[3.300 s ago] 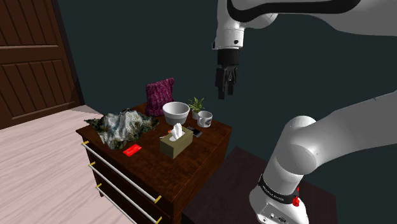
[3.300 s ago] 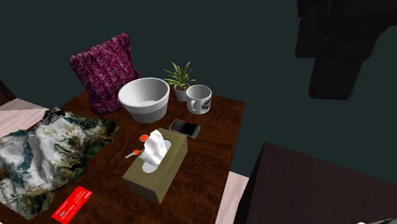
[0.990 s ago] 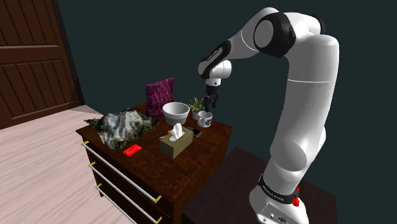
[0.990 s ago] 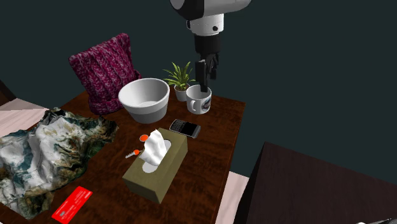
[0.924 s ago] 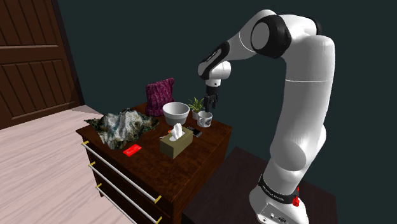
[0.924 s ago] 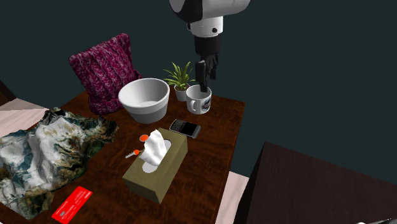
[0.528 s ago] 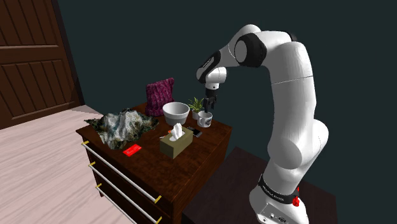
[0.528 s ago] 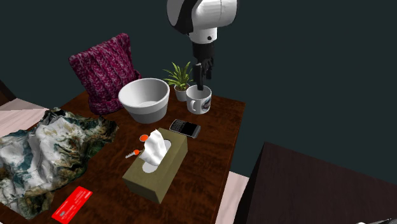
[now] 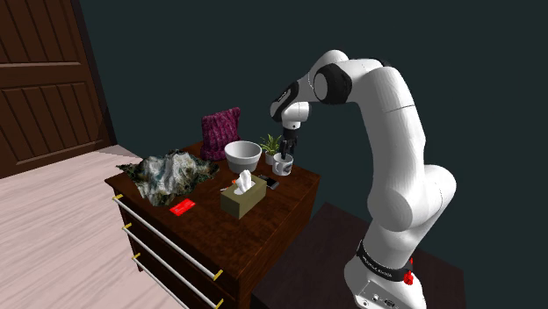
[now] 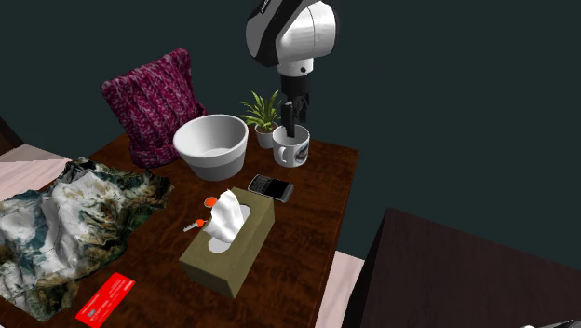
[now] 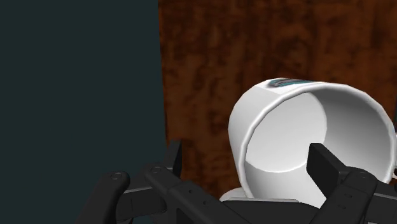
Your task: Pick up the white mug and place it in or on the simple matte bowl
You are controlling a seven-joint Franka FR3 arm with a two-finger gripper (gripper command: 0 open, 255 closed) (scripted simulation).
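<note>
While the arm (image 9: 391, 105) arches downward, end effector (image 10: 291, 119) straddles white mug (image 10: 292, 149) rim.

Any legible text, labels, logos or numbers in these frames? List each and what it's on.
No text here is clear enough to quote.
mug: dark printed patch on its side, no letters legible.
red card: faint pale marks, too small to read.
black ring at the arm's base: pale lettering, too small to read.
phone: nothing readable.

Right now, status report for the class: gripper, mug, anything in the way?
Gripper open, astride one wall of white mug. Mug upright, not lifted. Bowl empty beside it; plant close by.
</note>
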